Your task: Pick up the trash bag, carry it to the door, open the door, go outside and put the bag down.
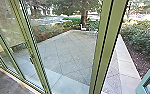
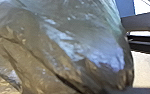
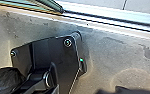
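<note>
From my remote seat I see the trash bag (image 2: 66,50) close in front of the left wrist camera, the green frame (image 1: 101,45) with paving (image 1: 68,50) beyond it, and can't tell either grip's state.

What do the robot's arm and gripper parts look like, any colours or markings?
The jointed bar is black, with a pale ring at one joint. The plate beside it is wide and dark, with round fittings and a green light. I can't make out the grippers' look.
</note>
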